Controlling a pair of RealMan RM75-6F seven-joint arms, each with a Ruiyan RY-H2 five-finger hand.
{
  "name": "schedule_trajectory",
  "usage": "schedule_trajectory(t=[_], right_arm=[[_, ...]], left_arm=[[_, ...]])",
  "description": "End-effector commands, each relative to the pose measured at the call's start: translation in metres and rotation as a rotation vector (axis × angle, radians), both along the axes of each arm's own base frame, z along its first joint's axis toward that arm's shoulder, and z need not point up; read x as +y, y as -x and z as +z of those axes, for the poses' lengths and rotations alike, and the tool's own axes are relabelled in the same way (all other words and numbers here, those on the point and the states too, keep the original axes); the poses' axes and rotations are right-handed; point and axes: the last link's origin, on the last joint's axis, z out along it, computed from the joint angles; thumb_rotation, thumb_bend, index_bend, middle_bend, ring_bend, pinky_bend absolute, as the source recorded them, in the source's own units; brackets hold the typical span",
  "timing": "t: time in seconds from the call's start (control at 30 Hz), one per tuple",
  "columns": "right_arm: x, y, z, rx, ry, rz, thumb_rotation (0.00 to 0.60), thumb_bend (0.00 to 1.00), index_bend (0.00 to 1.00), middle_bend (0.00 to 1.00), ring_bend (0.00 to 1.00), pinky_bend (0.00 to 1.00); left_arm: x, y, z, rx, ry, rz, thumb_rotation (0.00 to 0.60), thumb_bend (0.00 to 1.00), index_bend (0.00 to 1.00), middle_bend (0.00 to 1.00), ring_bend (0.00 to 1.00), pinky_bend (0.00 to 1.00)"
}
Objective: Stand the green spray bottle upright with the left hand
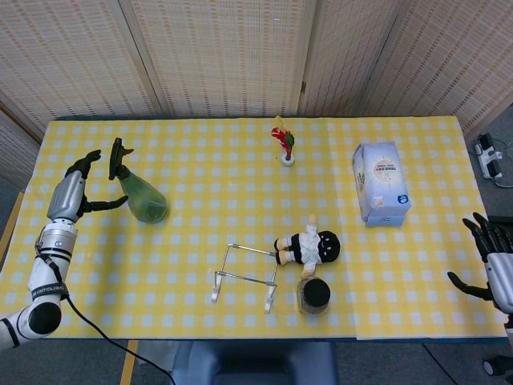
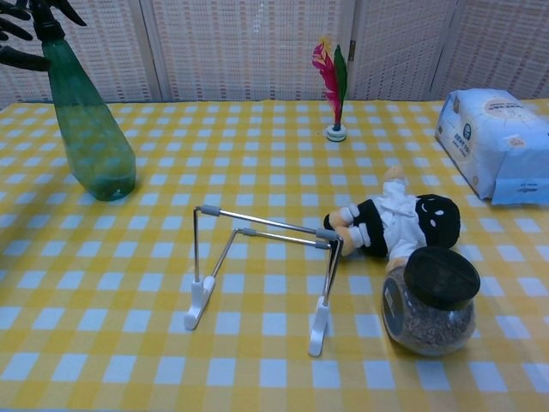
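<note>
The green spray bottle stands upright on the yellow checked table at the left, its black nozzle on top; the chest view shows the same bottle standing free. My left hand is just to its left, fingers spread, not touching it. In the chest view only the fingertips of that hand show at the top left corner. My right hand hangs open off the table's right edge, holding nothing.
A white wire rack stands near the front middle, with a doll lying beside it and a black-lidded jar in front. A white packet lies at the right. A feathered shuttlecock stands at the back.
</note>
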Motion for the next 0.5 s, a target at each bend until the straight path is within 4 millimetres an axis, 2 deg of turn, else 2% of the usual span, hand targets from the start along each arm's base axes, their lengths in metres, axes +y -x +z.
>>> schedule_trajectory(t=[0.03, 0.1, 0.2, 0.3, 0.4, 0.5], right_arm=[[0.002, 0.0, 0.001, -0.002, 0.0, 0.004, 0.6, 0.28, 0.0, 0.0, 0.0, 0.0], [0.003, -0.001, 0.0, -0.001, -0.001, 0.007, 0.6, 0.28, 0.0, 0.0, 0.0, 0.0], [0.004, -0.004, -0.004, 0.015, -0.013, 0.023, 0.6, 0.28, 0.0, 0.0, 0.0, 0.0], [0.007, -0.009, -0.012, 0.039, -0.033, 0.047, 0.6, 0.28, 0.0, 0.0, 0.0, 0.0], [0.009, -0.012, -0.017, 0.056, -0.034, 0.057, 0.6, 0.28, 0.0, 0.0, 0.0, 0.0], [0.013, -0.015, -0.019, 0.071, -0.023, 0.063, 0.6, 0.28, 0.0, 0.0, 0.0, 0.0]], left_arm=[[-0.042, 0.034, 0.007, 0.175, 0.007, -0.074, 0.504, 0.13, 0.08, 0.1, 0.02, 0.0], [-0.063, 0.047, 0.007, 0.212, 0.007, -0.106, 0.539, 0.13, 0.06, 0.08, 0.01, 0.0], [-0.109, 0.072, 0.001, 0.367, 0.031, -0.144, 0.573, 0.13, 0.03, 0.03, 0.0, 0.0], [-0.149, 0.086, -0.009, 0.486, 0.014, -0.202, 0.6, 0.13, 0.02, 0.01, 0.0, 0.0], [-0.178, 0.092, -0.025, 0.494, -0.02, -0.255, 0.6, 0.13, 0.03, 0.01, 0.0, 0.0], [-0.192, 0.101, -0.039, 0.499, 0.01, -0.249, 0.6, 0.13, 0.03, 0.0, 0.0, 0.0]])
